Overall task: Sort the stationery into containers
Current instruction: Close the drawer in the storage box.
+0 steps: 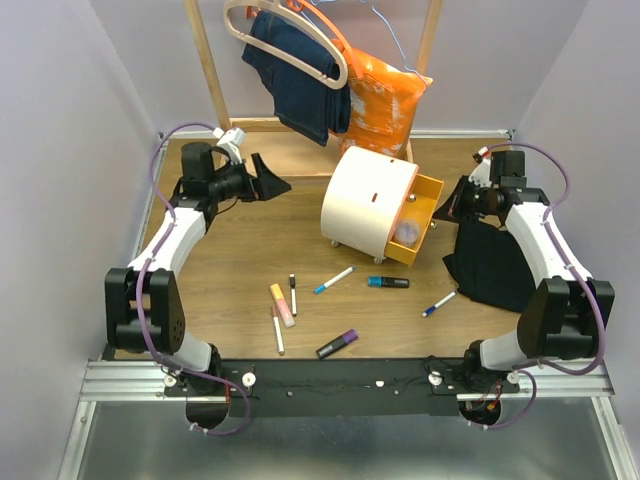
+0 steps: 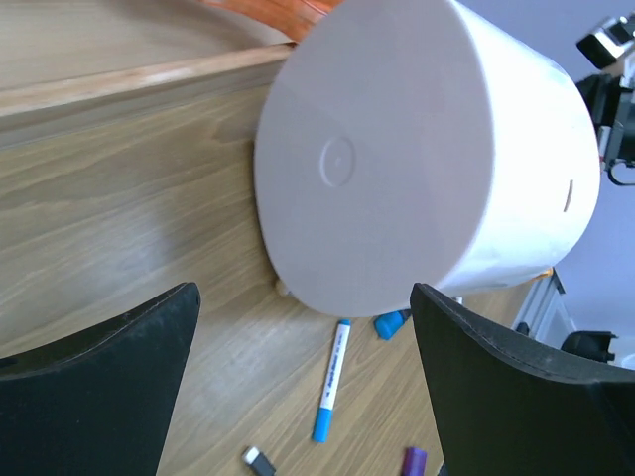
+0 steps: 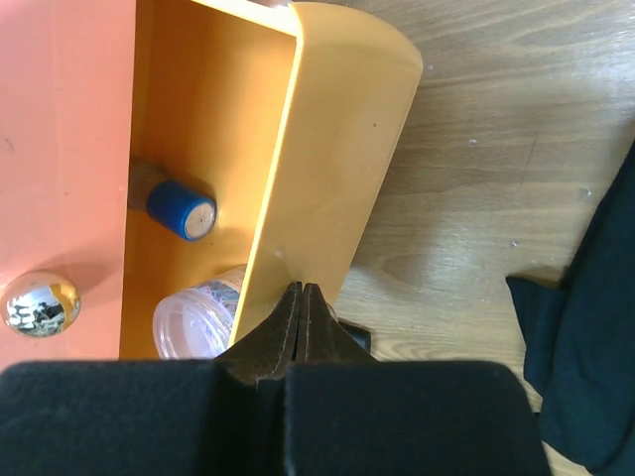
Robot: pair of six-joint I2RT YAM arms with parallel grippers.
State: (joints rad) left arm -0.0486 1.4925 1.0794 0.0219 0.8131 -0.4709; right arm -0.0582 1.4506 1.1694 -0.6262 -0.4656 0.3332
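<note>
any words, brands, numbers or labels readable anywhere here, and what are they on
No text can be read in any view.
white pen with blue cap: dark print along the barrel, too small and blurred to read.
orange bag: white markings, no legible words.
cream cabinet: only a raised circle on its back, no lettering.

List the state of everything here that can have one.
Orange drawer, pulled open.
Left gripper, open, empty.
Right gripper, shut, empty, tips by the drawer's outer wall.
Clear plastic container, lying inside the drawer.
Blue-capped marker, inside the drawer.
White pen, blue cap on, loose on the table.
Purple marker, capped, loose on the table.
Dark cloth, bunched on the table.
</note>
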